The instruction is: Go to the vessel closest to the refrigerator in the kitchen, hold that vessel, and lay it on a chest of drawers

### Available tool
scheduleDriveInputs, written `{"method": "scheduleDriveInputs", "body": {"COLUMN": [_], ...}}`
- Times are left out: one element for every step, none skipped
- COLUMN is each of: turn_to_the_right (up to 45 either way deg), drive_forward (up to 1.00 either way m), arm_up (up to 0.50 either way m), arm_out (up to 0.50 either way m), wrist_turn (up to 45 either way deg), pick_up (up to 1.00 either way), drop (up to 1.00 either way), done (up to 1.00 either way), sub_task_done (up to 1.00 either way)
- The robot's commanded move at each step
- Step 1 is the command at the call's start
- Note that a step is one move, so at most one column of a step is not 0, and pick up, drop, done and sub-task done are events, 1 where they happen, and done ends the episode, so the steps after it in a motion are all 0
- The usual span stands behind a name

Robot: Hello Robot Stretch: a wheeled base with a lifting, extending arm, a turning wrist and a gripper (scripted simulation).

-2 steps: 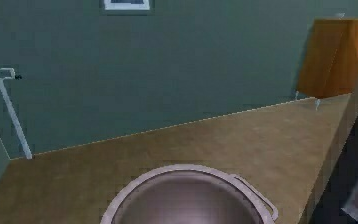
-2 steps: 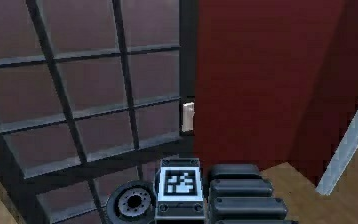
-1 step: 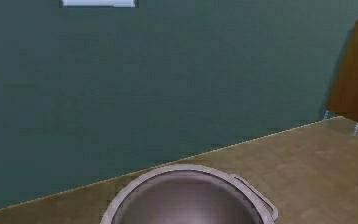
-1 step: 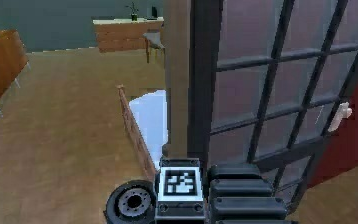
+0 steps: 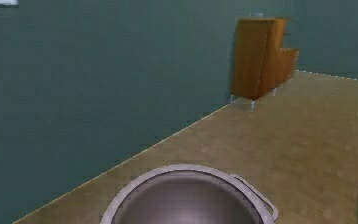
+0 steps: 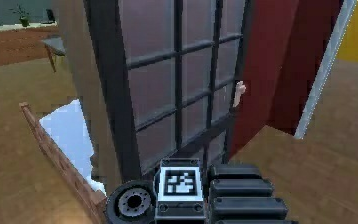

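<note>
A round grey metal vessel (image 5: pixel 187 200) with a raised rim and a small side handle lies at the forward view's bottom edge, over tan floor. An orange-brown wooden chest-like cabinet (image 5: pixel 262 55) on short legs stands far off against the teal wall. In the arm side view the arm's dark blocks (image 6: pixel 242 195) sit at the bottom edge with a white marked square (image 6: pixel 181 183). The gripper's dark round body (image 6: pixel 134 203) is left of that square. Its far end cannot be made out, so I cannot tell whether it holds anything.
A tall dark-framed glass door (image 6: pixel 177 85) with a pale handle (image 6: pixel 239 95) stands close by, beside a red wall (image 6: pixel 277 70). A low brick-edged pale slab (image 6: pixel 67 135) lies at the left. A table (image 6: pixel 55 45) and plant (image 6: pixel 22 15) are farther off. Open tan floor (image 5: pixel 287 140) leads to the cabinet.
</note>
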Motion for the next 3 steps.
{"method": "scheduleDriveInputs", "body": {"turn_to_the_right": [0.0, 42.0, 0.0], "drive_forward": [0.50, 0.00, 1.00], "arm_up": [0.00, 0.00, 0.00], "arm_out": [0.00, 0.00, 0.00], "wrist_turn": [0.0, 0.0, 0.0], "pick_up": [0.00, 0.00, 0.00], "drop": [0.00, 0.00, 0.00], "done": [0.00, 0.00, 0.00], "sub_task_done": [0.00, 0.00, 0.00]}}
